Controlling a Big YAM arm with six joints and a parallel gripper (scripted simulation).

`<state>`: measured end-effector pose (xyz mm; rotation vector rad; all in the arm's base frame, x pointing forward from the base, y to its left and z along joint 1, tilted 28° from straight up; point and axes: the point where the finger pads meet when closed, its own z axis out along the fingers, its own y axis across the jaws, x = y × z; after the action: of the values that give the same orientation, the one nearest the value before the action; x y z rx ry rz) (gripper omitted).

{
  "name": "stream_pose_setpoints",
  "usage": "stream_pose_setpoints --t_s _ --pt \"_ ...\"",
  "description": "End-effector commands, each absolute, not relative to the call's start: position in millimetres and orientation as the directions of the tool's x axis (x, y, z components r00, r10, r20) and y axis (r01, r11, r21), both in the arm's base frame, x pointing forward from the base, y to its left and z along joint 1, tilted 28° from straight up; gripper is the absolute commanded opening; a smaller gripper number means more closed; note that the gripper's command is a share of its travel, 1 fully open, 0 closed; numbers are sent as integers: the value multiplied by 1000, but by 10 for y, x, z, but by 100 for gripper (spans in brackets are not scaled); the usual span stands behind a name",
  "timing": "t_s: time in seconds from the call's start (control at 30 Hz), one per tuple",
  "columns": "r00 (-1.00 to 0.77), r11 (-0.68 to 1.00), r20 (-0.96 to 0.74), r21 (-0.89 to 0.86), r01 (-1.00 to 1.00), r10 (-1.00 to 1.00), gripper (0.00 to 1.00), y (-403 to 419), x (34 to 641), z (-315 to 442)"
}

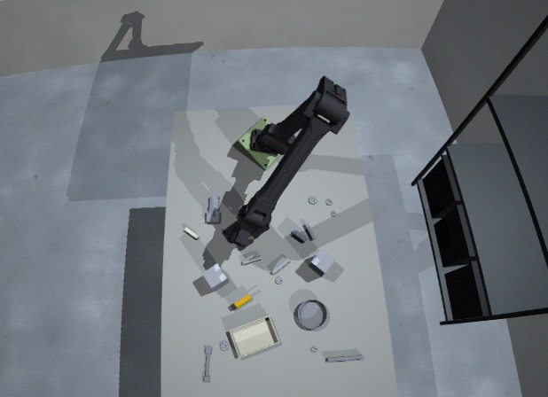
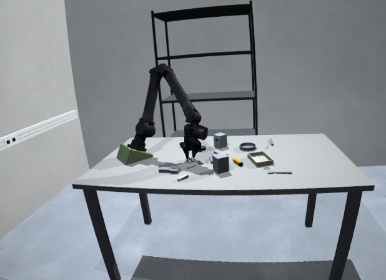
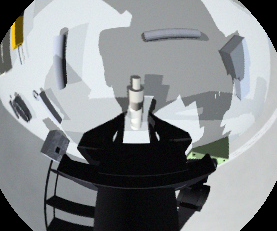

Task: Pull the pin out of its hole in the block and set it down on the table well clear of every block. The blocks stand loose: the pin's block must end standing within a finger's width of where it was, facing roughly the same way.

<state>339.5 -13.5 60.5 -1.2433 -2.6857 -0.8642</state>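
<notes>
Right now my claw [image 1: 239, 239] [image 2: 190, 159] [image 3: 136, 116] points down close above the table [image 1: 204, 327] [image 2: 281, 184] [image 3: 84, 49], its fingers parted by roughly a third of their spread. Between them I have the pale, stepped pin [image 3: 135, 94], and a light strip shows on each side of it, so I read it as standing loose in the gap, with no grip on it. Its narrow end pokes out past my fingertips. The pin is out of any block, over or on the table; I cannot tell whether it touches the surface.

Both grey blocks stand upright, apart from my claw. The nearer block [image 1: 215, 276] [image 2: 220, 162] is on the same side as the orange-handled screwdriver [image 1: 243, 300] [image 2: 237, 162] [image 3: 17, 32]; the farther block [image 1: 323, 262] [image 2: 220, 140] shows a dark square hole in one face from the exterior. Which of them is the pin's own, I can't say.

Beyond the screwdriver sit the cream open tray [image 1: 254, 338] [image 2: 260, 163] and the round grey dish [image 1: 326, 315] [image 2: 247, 149], side by side with a gap between them.
</notes>
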Motion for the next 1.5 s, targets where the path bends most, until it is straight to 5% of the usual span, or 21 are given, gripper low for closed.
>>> stream_pose_setpoints --t_s 0.0,1.47 --pt "-670 522 312 440 731 674 36 -115 3278 526" --pt "-672 508 260 485 712 694 36 -301 3308 973"
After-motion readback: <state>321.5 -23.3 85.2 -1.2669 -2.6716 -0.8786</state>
